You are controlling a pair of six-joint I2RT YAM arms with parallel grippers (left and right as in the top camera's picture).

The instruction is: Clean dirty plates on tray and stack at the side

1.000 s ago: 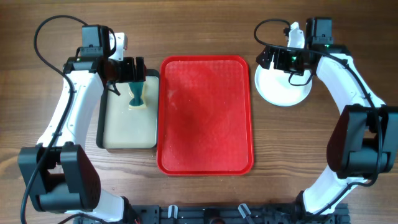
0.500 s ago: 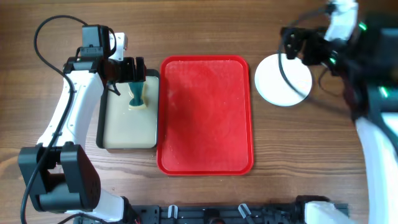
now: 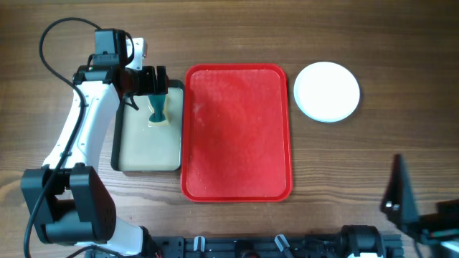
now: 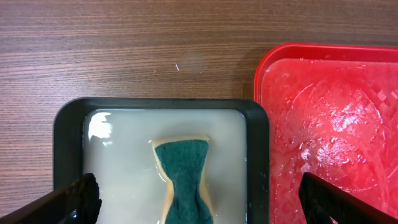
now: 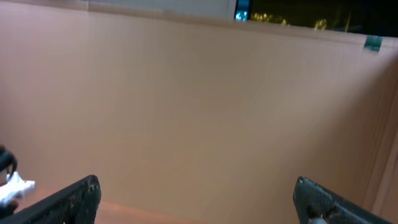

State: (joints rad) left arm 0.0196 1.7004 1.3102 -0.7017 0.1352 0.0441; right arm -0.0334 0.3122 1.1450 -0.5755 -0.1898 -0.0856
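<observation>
Left end effector [image 4: 199,202] wide and empty, over the sponge [image 4: 182,163]. Plates [image 3: 327,91] sit on the desk [image 3: 401,43] well to its right, beyond the tray [image 3: 237,143] (only a white top shows). Right end effector [image 5: 196,199] wide, aimed elsewhere.

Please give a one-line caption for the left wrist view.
Open left hand over a green sponge soaking in the black tray, beside the wet red tray.

Your overhead view is bright and even, shadows soft on the wooden counter [image 3: 358,165]; the round white plate [image 3: 327,92] nearly washes out. Left wrist: sharp, white glare in the black-rimmed beige tray [image 4: 62,149], glints on the wet large red plastic tray [image 4: 336,124]. Right wrist: dim, soft peach haze
</observation>
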